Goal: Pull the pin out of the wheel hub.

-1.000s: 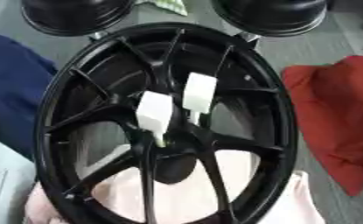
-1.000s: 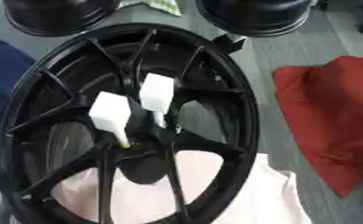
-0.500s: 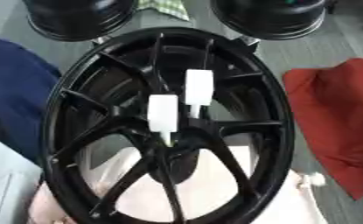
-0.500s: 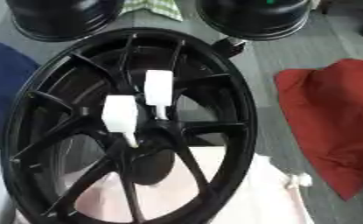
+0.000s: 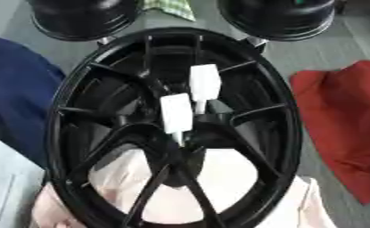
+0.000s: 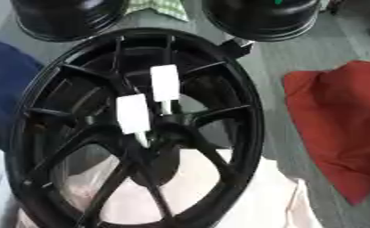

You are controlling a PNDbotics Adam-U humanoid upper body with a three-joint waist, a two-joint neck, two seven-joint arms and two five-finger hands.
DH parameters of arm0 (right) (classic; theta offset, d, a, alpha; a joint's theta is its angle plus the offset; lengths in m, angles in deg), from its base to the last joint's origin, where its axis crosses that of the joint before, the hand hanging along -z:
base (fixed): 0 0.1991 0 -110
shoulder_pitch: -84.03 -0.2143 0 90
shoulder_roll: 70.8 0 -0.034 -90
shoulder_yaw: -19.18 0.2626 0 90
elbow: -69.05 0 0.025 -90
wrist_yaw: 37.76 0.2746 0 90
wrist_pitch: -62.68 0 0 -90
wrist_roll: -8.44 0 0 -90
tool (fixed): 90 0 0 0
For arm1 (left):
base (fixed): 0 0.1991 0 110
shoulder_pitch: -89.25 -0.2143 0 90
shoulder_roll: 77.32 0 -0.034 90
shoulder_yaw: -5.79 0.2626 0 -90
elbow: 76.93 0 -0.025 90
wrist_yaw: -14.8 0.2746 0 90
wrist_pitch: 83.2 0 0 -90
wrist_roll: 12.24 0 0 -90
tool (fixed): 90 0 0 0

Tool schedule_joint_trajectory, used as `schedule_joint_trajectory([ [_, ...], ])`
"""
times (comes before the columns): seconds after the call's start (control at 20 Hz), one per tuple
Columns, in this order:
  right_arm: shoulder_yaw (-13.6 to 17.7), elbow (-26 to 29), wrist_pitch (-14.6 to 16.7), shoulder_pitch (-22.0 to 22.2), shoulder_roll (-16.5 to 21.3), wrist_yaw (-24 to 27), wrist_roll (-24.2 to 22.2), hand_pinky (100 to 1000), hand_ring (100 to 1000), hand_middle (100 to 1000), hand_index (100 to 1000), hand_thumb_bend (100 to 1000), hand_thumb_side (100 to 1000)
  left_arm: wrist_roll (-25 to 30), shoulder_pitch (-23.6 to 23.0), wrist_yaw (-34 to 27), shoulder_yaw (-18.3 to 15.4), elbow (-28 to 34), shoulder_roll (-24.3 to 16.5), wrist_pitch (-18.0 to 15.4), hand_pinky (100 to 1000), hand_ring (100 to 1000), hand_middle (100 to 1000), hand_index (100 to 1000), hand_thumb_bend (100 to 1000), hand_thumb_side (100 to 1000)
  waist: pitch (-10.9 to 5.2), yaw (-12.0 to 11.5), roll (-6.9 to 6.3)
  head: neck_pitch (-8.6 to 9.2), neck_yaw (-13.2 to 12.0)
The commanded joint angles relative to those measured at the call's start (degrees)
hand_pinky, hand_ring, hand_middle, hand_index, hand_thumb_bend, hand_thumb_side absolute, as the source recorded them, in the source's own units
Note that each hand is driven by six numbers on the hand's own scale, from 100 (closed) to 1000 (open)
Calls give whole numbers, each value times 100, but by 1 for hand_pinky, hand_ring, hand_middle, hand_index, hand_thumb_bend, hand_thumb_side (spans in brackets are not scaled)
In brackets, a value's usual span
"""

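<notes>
A black spoked wheel [image 5: 290,111] lies flat in the middle of both views. Two white pins with blocky heads stand in its hub [image 5: 194,130]. One pin [image 5: 205,82] is on the far side of the hub, with a thin shaft below its head. The other pin [image 5: 176,114] is nearer and slightly left, tapering to a point at the hub's centre. Both appear again in the right eye view, the far pin [image 6: 164,83] and the near pin [image 6: 132,114]. Neither of my hands shows in either view.
A pale pink cloth [image 5: 234,176] lies under the wheel's near half. A red cloth [image 5: 347,127] is on the right and a blue cloth [image 5: 16,91] on the left. Two black round tubs [image 5: 82,18] [image 5: 281,15] and a green checked cloth [image 5: 168,8] sit behind.
The whole picture has shifted a little, so the camera has moved. Both white pins have turned anticlockwise with the wheel, and no hand has come into view.
</notes>
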State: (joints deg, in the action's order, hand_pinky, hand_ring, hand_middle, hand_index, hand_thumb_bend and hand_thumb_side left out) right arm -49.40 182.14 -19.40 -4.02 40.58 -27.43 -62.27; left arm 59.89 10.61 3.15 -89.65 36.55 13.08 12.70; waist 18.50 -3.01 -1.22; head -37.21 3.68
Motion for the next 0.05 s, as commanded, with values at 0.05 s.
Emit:
schedule_joint_trajectory([
  [0.05,-224,149,-156,-163,34,246,-31,731,700,679,721,100,559,46,72,-43,17,111,-83,-5,638,669,567,759,488,455,-155,-21,13,8,17],
])
